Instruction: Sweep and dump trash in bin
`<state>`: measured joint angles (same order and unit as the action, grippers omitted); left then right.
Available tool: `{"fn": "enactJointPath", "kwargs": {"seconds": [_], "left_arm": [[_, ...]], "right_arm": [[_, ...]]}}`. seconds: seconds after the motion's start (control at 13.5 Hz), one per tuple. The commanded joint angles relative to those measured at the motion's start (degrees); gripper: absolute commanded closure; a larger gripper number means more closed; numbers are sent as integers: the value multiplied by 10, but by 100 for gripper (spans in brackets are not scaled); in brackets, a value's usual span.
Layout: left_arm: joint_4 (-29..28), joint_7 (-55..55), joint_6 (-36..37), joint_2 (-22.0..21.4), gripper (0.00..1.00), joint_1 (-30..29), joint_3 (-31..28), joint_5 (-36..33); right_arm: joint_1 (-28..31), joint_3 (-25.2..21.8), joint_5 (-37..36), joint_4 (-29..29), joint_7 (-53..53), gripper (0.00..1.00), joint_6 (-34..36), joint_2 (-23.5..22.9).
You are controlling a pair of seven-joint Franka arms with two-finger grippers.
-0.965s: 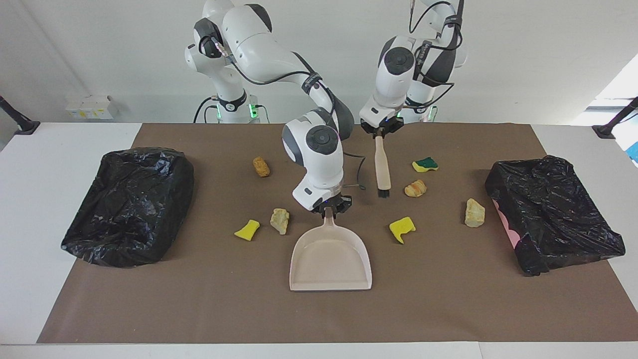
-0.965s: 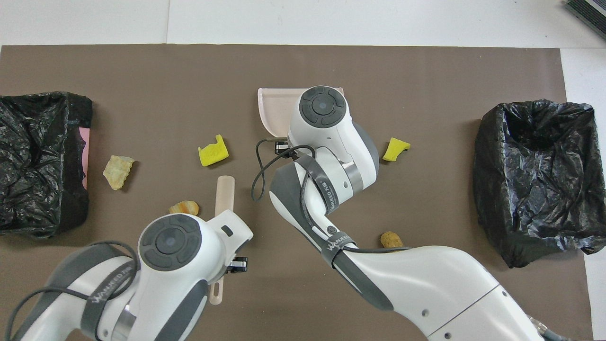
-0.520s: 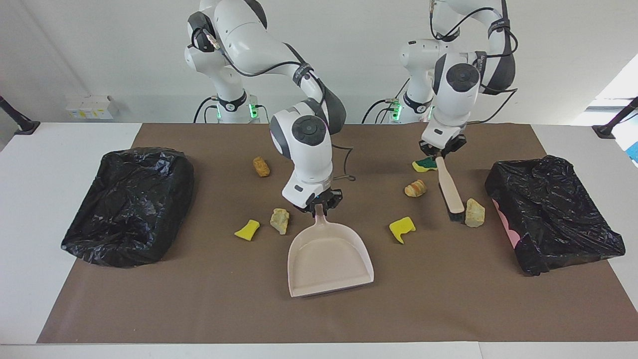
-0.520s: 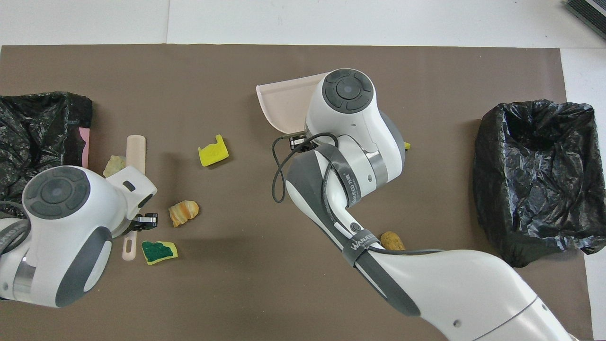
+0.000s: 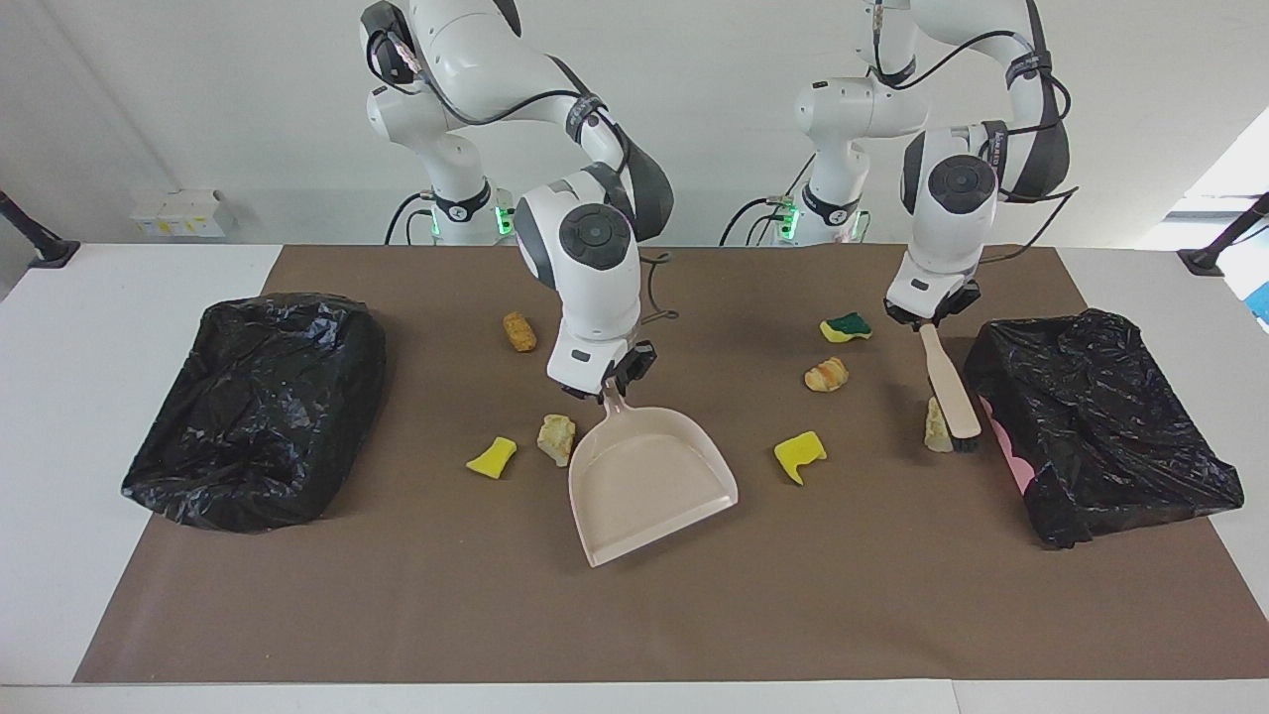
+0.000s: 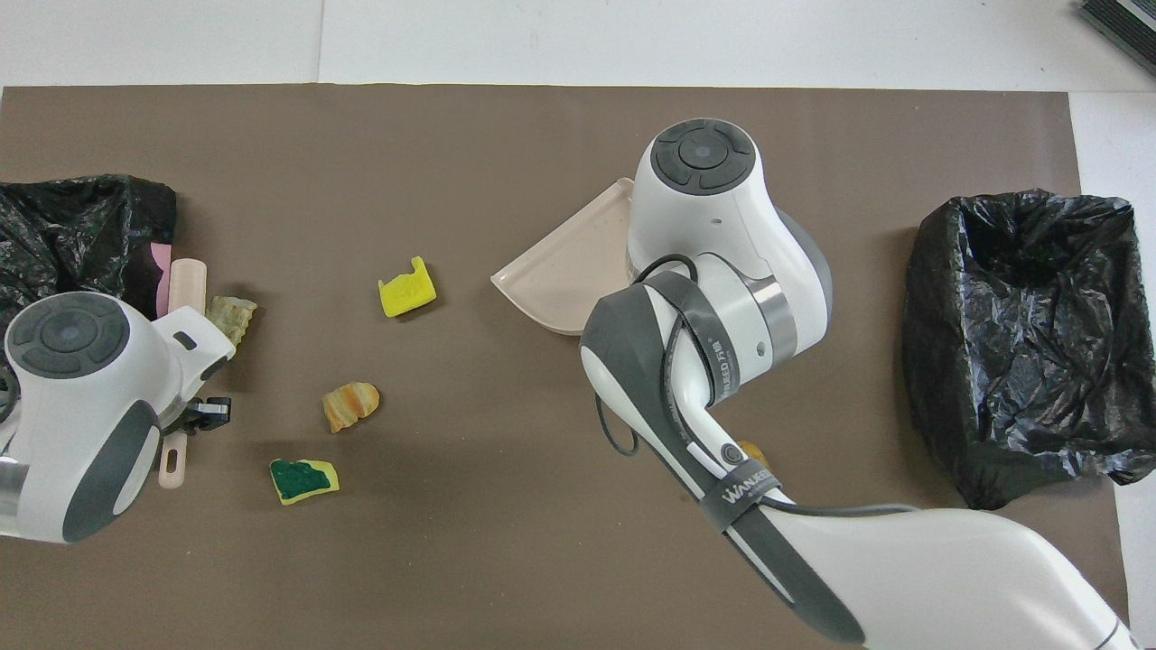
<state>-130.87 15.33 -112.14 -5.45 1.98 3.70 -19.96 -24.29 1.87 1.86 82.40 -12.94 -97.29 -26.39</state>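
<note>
My right gripper [image 5: 607, 389] is shut on the handle of the beige dustpan [image 5: 649, 486], held low at the mat's middle. It also shows in the overhead view [image 6: 564, 280]. My left gripper [image 5: 927, 322] is shut on the beige brush [image 5: 950, 392], whose bristles sit between a pale lump [image 5: 936, 426] and the black bin [image 5: 1100, 421]. Other trash lies loose: a green-topped sponge [image 5: 846, 326], a bread-like chunk [image 5: 826, 374], a yellow sponge [image 5: 799, 455], another pale lump [image 5: 556, 437] touching the dustpan's side, a yellow sponge [image 5: 492, 457] and a brown chunk [image 5: 519, 331].
A second black bag-lined bin [image 5: 258, 407] stands at the right arm's end of the brown mat [image 5: 634, 615]. In the overhead view my right arm hides its gripper and the scraps beside the dustpan.
My left gripper has carried the brush from the mat's middle to the bin at the left arm's end, past the pale lump. My right gripper has turned the dustpan's mouth toward that end.
</note>
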Motion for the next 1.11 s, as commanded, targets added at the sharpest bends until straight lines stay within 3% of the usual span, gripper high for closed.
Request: {"fn": "enactJointPath", "kwargs": {"seconds": [0.0, 0.22, 0.45, 0.67, 0.82, 1.04], "left_arm": [[-26, -4, -1, -11, 100, -10, 2, -11], [-43, -4, 0, -19, 100, -3, 6, 17], [-42, 0, 0, -18, 100, 31, 10, 114], [-35, 4, 6, -18, 100, 39, 57, 173], [2, 3, 45, -9, 100, 39, 76, 184], [37, 7, 161, -50, 100, 36, 75, 227]], "right_arm": [[20, 3, -8, 56, -157, 100, -2, 38], [16, 4, -73, 77, -335, 100, 0, 54], [0, 4, -105, 136, -389, 100, -25, 87], [-3, 4, -121, 204, -450, 100, -99, 114], [-8, 6, -143, 223, -450, 100, -119, 118], [-15, 5, -143, 256, -446, 100, -176, 118]]}}
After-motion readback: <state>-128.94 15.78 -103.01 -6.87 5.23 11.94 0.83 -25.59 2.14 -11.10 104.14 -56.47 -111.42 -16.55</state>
